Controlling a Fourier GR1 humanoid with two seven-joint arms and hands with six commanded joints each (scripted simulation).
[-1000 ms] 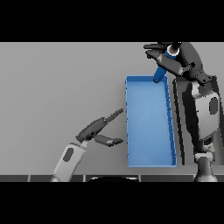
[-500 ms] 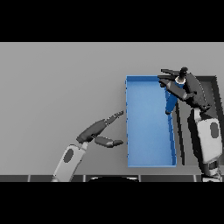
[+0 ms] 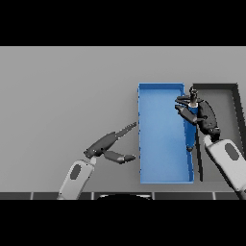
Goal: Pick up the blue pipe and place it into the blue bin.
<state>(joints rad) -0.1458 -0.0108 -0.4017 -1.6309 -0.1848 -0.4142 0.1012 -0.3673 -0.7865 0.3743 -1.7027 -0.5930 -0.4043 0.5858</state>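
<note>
The blue bin [image 3: 161, 91] lies right of the table's middle, long side running away from me. The blue pipe [image 3: 191, 134] hangs steeply above the bin's right wall, with its dark lower end over the wall. My right hand [image 3: 204, 117] is over the bin's right wall, fingers curled round the pipe's upper end. My left hand [image 3: 103, 144] hovers just left of the bin, open, with straight fingers pointing toward the bin and the thumb spread below them.
A dark bin [image 3: 216, 87] stands right beside the blue bin, partly covered by my right arm. Bare grey table stretches to the left and the far side.
My right hand has come down and toward me with the pipe, from above the bin's far right corner to along its right wall. The pipe is not yet in the bin. The left hand has barely moved.
</note>
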